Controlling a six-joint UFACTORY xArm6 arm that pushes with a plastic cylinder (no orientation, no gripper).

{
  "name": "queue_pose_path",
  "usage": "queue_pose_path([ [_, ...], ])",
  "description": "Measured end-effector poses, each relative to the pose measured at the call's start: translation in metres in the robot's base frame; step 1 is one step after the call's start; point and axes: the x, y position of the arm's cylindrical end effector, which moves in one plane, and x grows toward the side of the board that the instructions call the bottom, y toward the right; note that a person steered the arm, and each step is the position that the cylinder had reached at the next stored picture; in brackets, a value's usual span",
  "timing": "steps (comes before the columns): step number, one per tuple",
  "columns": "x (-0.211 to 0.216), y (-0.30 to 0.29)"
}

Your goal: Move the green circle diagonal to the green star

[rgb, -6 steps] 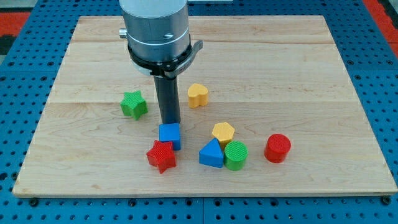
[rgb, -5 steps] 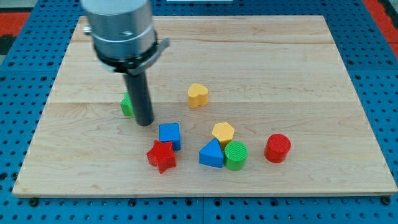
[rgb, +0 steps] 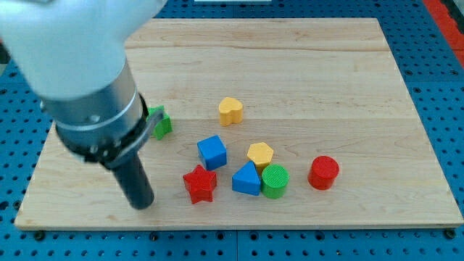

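The green circle (rgb: 275, 180) sits near the view's bottom middle, touching the blue triangle (rgb: 246, 179) on its left and just below the yellow hexagon (rgb: 260, 154). The green star (rgb: 161, 123) is at the view's left, its left edge hidden behind the arm's body. My tip (rgb: 141, 205) rests on the board near the view's bottom left, below the green star and left of the red star (rgb: 199, 184), far from the green circle.
A blue cube (rgb: 212, 152) lies above the red star. A yellow heart (rgb: 230, 110) is at the middle. A red cylinder (rgb: 323, 172) stands right of the green circle. The wooden board (rgb: 348, 87) ends close below my tip.
My tip has swept from beside the blue cube to the left and then down toward the view's bottom left. The blue cube and red star now sit slightly further right.
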Motion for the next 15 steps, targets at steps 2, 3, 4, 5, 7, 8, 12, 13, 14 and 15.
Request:
queue_pose_path([
  [2,-0.010,0.180],
  [3,-0.014,0.215],
  [4,-0.015,0.232],
  [5,-0.031,0.241],
  [7,-0.017,0.219],
  [8,-0.021,0.158],
  [12,-0.056,0.200],
  [13,-0.085,0.220],
  [14,-0.101,0.252],
  [15,-0.135,0.239],
])
